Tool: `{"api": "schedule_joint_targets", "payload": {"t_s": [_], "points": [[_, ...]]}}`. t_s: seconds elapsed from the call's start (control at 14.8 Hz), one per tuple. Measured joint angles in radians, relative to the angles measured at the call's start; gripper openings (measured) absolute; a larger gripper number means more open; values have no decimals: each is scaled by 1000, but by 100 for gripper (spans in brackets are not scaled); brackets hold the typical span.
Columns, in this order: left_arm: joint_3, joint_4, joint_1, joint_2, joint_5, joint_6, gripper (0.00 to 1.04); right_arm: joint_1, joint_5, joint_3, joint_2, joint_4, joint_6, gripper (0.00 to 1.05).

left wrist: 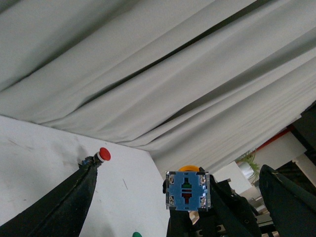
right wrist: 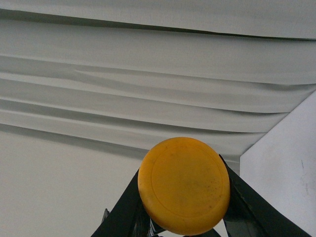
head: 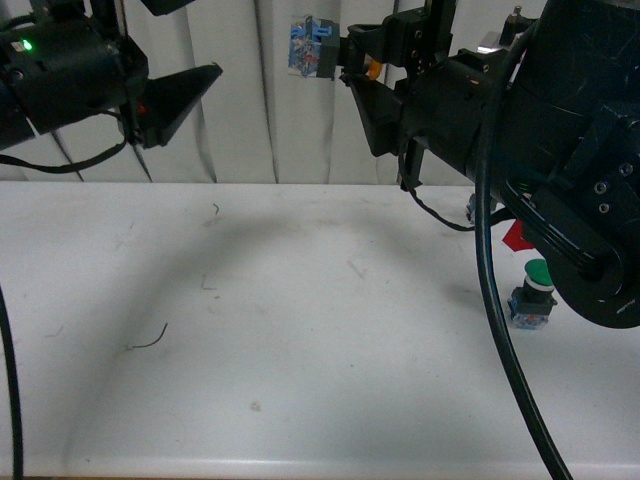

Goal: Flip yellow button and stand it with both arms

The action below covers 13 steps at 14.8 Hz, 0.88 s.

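Far left, up high: L arm (head: 60, 65) hangs over the table (head: 300, 350), small green light on its body. L gripper (head: 212, 75) points right twd the middle and it's released. L wrist cam shows its two fingers (left wrist: 64, 207) spread wide, nothing held btw them. Just past one finger, a red button (left wrist: 103, 154) sits on the table nr the curtain (head: 250, 130).

Centre now: yellow button (head: 312, 47) is up in the air in front of the curtain, well above the table, lying sideways. Blue-grey base faces the L gripper, cap faces back twd the R arm (head: 560, 150). Clear gap btw base and L gripper tips, no contact. L wrist cam looks straight at the square base, metal terminals at its corners.

R gripper (head: 345, 62) is grasping the yellow button, fingers (right wrist: 123, 207) on each side of it. R wrist cam is mostly the round yellow cap, face-on.

Further right: R arm is big & black, w/ a thick cable (head: 500, 330) drooping down in front of the table. Low right, green button (head: 537, 285) sits cap-up on the table just beside the R arm, partly hidden by it.
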Motion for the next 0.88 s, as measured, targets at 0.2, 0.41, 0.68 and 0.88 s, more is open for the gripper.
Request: {"api": "schedule_joint_targets", "payload": {"t_s": [0.2,0.41,0.68,0.88], "points": [[-105,-55,84,-106,-61,143,98,-20,-19,-30,-2,0,-4,34],[-360,-238,211,-383,-152,476,98,-73,-43,-70,-21,-3,-10,30],[-602,-603,281,-917,-386,946,82,-90,-79,-97,-69,0,-35,30],[-750,-626,221,-1109,-510,1053,48,-98,-105,-105,-84,0,-57,30]]}}
